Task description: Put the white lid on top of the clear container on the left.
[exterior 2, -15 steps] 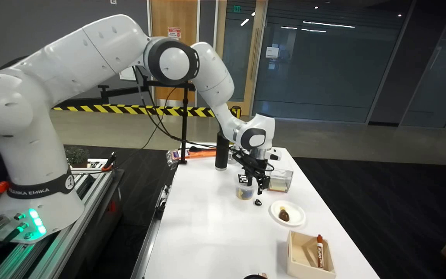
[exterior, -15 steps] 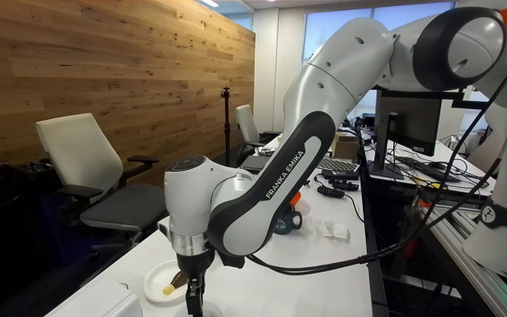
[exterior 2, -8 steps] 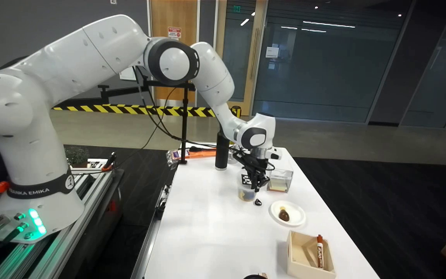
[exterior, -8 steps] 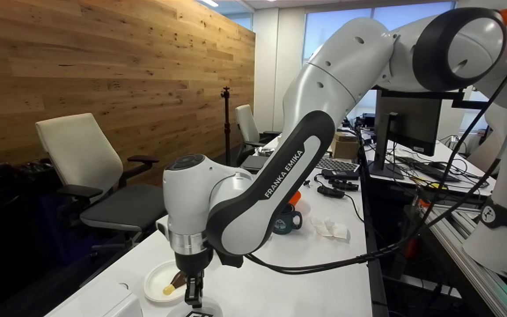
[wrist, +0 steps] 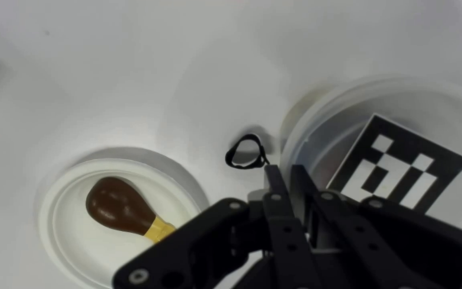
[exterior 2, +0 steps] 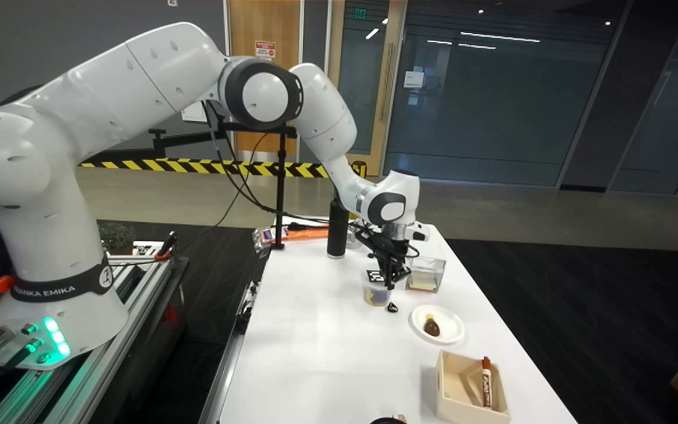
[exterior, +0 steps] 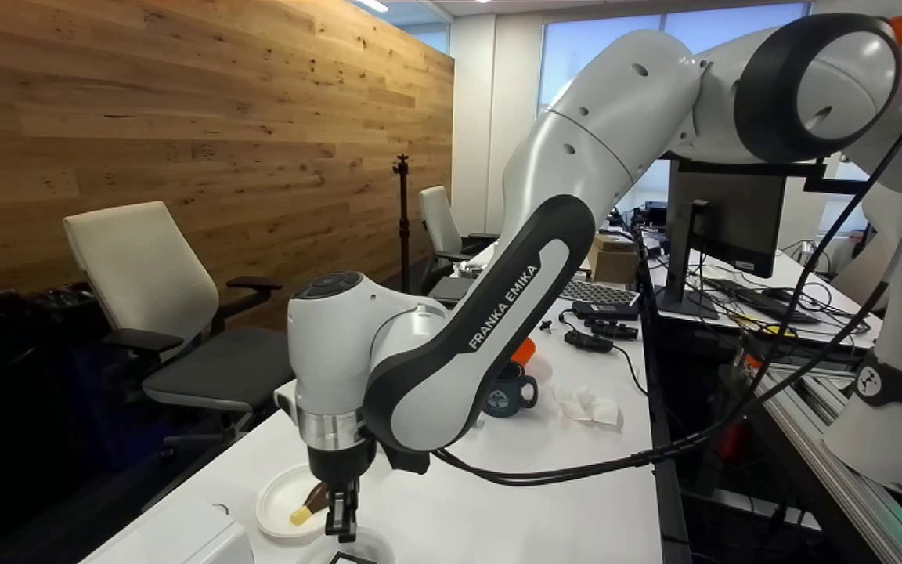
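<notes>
Fingertips (wrist: 300, 176) of the black gripper (wrist: 286, 167) stand close together at one edge of the white lid (wrist: 395, 160), with only a narrow pale gap between them in the wrist view. The lid's translucent rim runs into that gap; whether the pads pinch it or merely stand about it, I cannot tell. Nearly the whole lid lies off to the right of the fingers there, so they are at its edge and well away from its middle. Being round, it offers no long axis; its square black-and-white patch is turned askew to the fingers. In an exterior view the lid lies on top of the clear container (exterior 2: 376, 297), the fingers on the side facing the clear box (exterior 2: 426, 274). A small black loop (wrist: 247, 152) lies on the table (wrist: 134, 80) just beside the fingertips, and past it a white plate (wrist: 47, 216) carries a toy drumstick (wrist: 120, 206).

I judge this to be the seating step, nearly finished, though whether the lid sits flush is too small to read. The next move probably calls for a straight rise, or a shift toward the patch before pressing. Pushing at this edge could tip up the far side.
</notes>
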Controlling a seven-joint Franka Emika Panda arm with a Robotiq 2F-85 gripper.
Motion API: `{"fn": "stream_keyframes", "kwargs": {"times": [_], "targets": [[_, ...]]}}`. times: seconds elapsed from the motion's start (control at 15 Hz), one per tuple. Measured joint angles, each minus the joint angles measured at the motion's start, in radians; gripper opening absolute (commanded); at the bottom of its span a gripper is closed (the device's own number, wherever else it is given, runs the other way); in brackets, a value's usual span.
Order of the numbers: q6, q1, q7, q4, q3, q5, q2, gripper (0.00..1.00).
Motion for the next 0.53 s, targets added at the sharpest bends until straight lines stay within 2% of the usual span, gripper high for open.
{"fn": "stream_keyframes", "kwargs": {"times": [0.13,0.53], "targets": [[-0.001,0.0,0.0,0.001,0.0,0.0,0.0,0.43],[-0.004,0.0,0.0,0.001,-0.011,0.0,0.007,0.85]]}}
